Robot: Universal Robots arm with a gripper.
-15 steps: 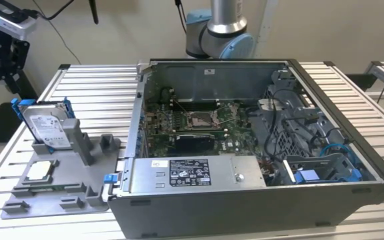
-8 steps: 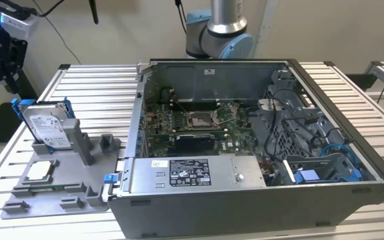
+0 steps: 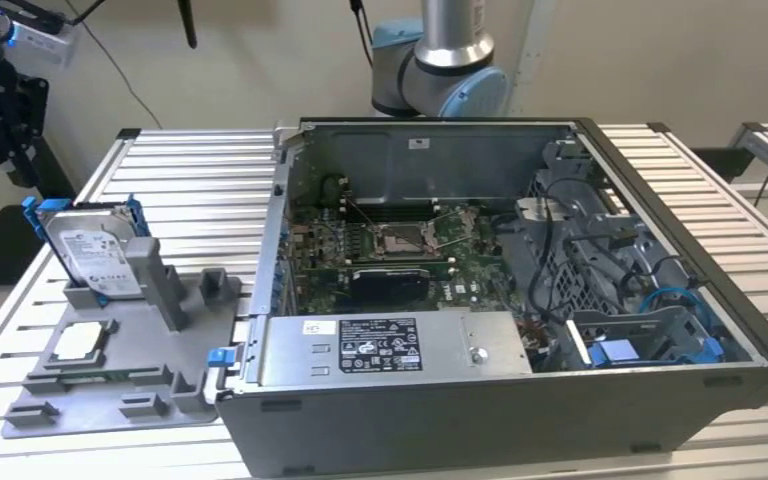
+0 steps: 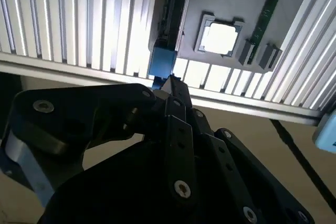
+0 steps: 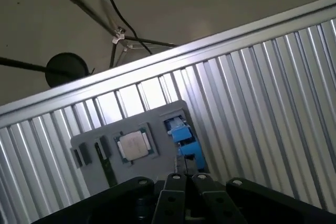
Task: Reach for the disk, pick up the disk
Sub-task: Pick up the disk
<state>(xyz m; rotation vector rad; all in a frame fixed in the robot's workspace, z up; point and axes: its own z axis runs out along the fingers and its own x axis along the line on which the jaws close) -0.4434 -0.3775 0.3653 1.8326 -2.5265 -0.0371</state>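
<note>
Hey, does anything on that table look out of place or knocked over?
Nothing stands out. The disk stands on edge, slightly tilted, in a slot of the grey holder. The chip lies flat in its pocket, and I see nothing spilled around the open computer case.

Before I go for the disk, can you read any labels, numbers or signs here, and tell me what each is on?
No text here can be read.
White label on the disk: print too small.
Black-and-white label on the grey box: too small.
White sticker on the computer case back wall: too small.
Chip: glared out, nothing readable.
</note>
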